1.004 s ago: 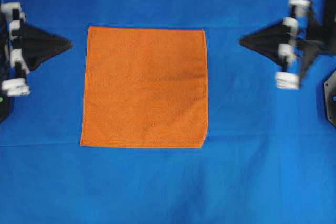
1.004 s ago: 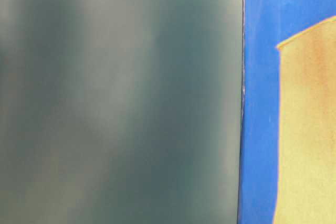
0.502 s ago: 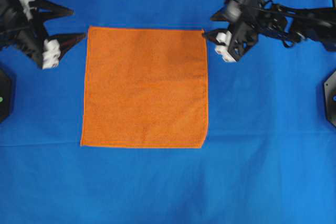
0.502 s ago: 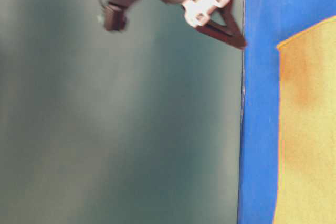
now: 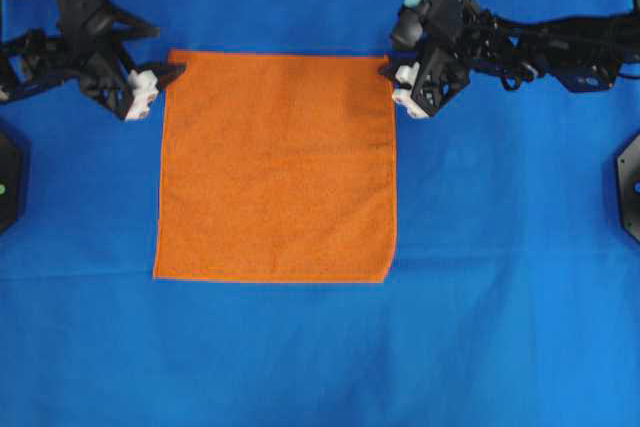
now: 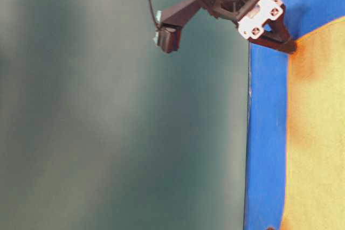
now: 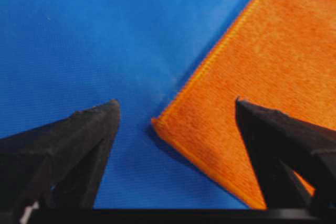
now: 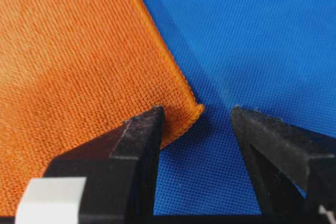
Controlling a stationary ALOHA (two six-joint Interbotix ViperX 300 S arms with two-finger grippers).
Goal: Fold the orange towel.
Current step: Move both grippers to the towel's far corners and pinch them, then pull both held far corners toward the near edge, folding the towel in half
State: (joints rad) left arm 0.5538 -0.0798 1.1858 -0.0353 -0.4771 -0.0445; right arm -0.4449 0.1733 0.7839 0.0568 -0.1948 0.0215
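the orange towel (image 5: pixel 275 165) lies flat, centred on the blue cloth (image 5: pixel 500 327). it looks light, limp and fuzzy, so pinch its hemmed corners. left gripper (image 5: pixel 165 72) brackets the 10 o'clock corner, right gripper (image 5: pixel 392 73) the 2 o'clock corner; both have fingers spread, holding nothing.

- The work surface is covered by a large blue cloth (image 5: pixel 500 327), spread smooth; only faint creases are seen in it.
- An orange towel (image 5: pixel 275 167) is laid flat and unfolded directly on the blue cloth, its stitched hem visible along all four edges.
- One far corner of the towel is found between the open jaws of the left gripper (image 7: pixel 176 109).
- The other far corner is found between the open jaws of the right gripper (image 8: pixel 195 113), one fingertip being over the towel's hem.
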